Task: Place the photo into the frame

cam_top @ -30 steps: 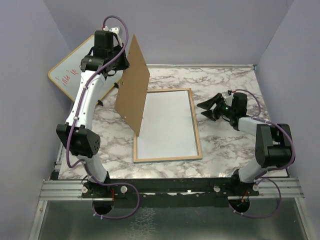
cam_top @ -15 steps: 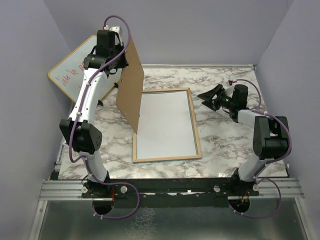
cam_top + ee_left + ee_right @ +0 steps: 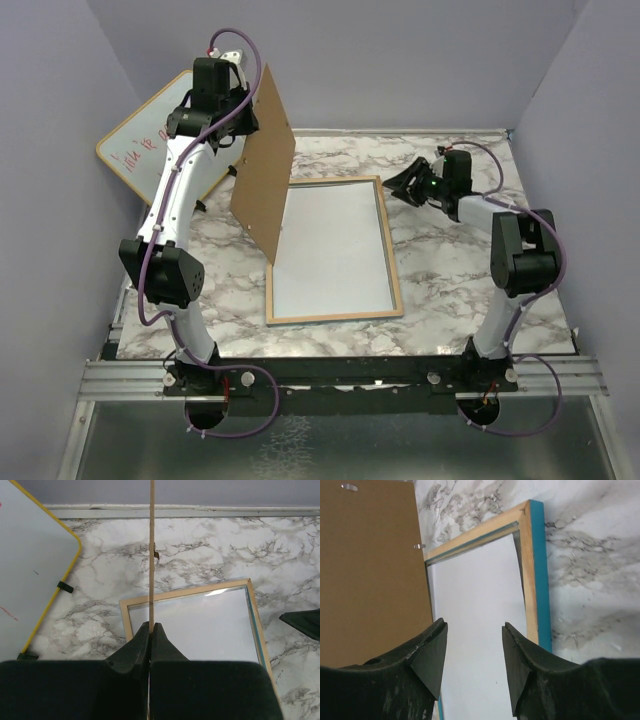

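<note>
Marble table (image 3: 450, 290), frame (image 3: 392, 250) flat, right gripper (image 3: 405, 188) beside its far corner

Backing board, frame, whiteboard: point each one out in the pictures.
backing board (image 3: 265, 165), top external view, middle of its brown face.
frame (image 3: 527, 580), right wrist view, pale wood side rail.
whiteboard (image 3: 30, 570), left wrist view, bare white surface.

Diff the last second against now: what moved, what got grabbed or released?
The right end effector, open, swung from right of the frame to its far right corner, away from the bases. The left end effector kept its clamp on the backing board, which turned only slightly. Nothing was taken or released. The frame and whiteboard stayed put.
</note>
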